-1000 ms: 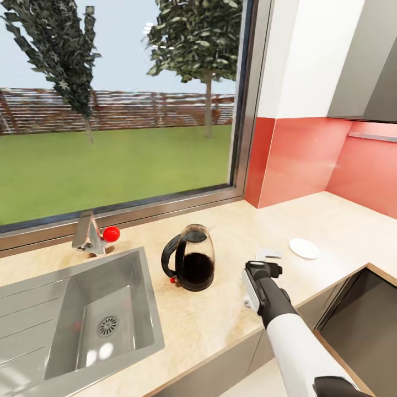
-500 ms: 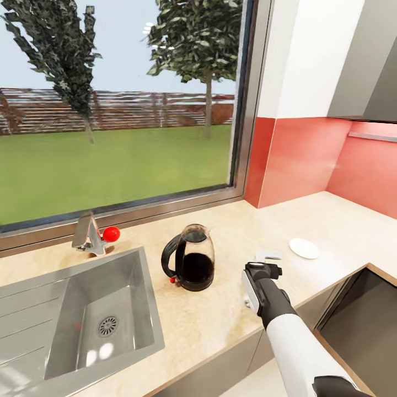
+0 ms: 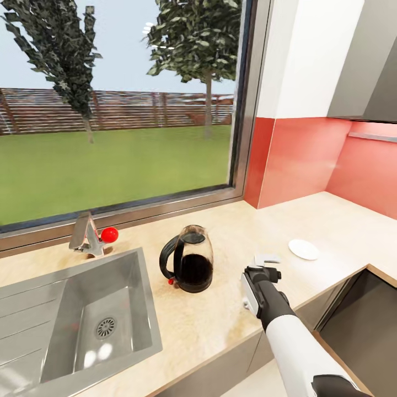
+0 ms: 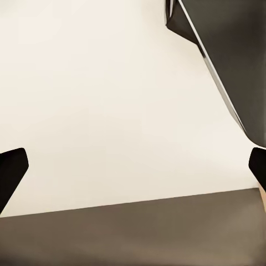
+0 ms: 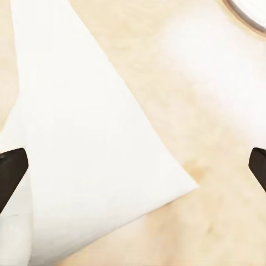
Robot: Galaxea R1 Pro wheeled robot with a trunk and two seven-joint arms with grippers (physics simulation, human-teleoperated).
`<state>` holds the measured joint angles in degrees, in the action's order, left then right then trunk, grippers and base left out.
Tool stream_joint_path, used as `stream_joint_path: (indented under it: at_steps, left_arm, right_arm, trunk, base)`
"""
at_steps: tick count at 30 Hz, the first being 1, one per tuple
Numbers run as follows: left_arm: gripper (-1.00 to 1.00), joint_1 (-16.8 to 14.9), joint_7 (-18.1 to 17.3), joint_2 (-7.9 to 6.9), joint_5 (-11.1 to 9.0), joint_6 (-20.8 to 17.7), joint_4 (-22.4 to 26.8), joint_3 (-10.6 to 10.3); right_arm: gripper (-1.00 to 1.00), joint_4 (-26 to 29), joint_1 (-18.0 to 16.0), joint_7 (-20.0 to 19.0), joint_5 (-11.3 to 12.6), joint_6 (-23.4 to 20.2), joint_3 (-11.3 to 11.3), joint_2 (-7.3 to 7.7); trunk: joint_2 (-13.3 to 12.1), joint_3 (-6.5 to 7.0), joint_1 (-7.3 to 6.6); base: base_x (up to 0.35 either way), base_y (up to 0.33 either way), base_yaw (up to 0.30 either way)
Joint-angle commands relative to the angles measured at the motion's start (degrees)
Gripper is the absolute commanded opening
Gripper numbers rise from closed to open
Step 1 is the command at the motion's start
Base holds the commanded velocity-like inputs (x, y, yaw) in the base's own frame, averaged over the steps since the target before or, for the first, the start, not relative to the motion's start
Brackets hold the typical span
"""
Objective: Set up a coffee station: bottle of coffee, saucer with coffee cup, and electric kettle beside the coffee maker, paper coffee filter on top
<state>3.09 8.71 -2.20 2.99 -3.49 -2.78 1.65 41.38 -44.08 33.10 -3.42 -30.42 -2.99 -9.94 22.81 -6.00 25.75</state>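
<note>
I am holding the right gripper (image 3: pixel 267 270) low over the beige countertop (image 3: pixel 220 314), its two dark fingertips (image 5: pixel 11 169) standing wide apart at the edges of the right wrist view with nothing between them. Directly under that spread I am seeing the paper coffee filter (image 5: pixel 83 160), a flat white sheet with a pointed corner, lying on the stone. In the head view the filter (image 3: pixel 267 258) is sitting just beyond the gripper's tip. Just past the filter, toward the red wall, the white saucer (image 3: pixel 304 249) is lying flat on the counter, and its rim (image 5: pixel 246 11) is showing at a corner of the right wrist picture.

On the other side of the arm, the glass electric kettle (image 3: pixel 187 264) is standing upright with its black handle turned toward the sink (image 3: pixel 82 325), well apart from the gripper. The faucet (image 3: pixel 85 238) with its red knob is standing behind the sink by the window.

My left gripper (image 4: pixel 133 166) is also hanging spread, its fingertips (image 4: pixel 11 172) far apart over a pale surface beside dark panels.
</note>
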Motion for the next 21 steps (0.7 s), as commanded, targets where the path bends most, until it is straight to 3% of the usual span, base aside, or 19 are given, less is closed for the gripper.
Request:
stream_joint_path:
  at_steps: [1,21]
  left_arm:
    - [1.0,-0.01,0.13,0.0,0.33,-0.2,0.06,0.19]
    - [1.0,0.52,-0.01,0.15,0.36,0.41,0.14,0.02]
  right_arm:
    - [1.0,0.05,-0.04,-0.05,-0.36,-0.4,-0.17,-0.06]
    - [1.0,-0.33,0.05,-0.23,0.2,-0.15,-0.43,-0.06]
  trunk:
    - [0.11,-0.11,0.03]
    - [0.11,-0.11,0.03]
  base:
    - [0.0,0.0,0.0]
    - [0.0,-0.028,0.0]
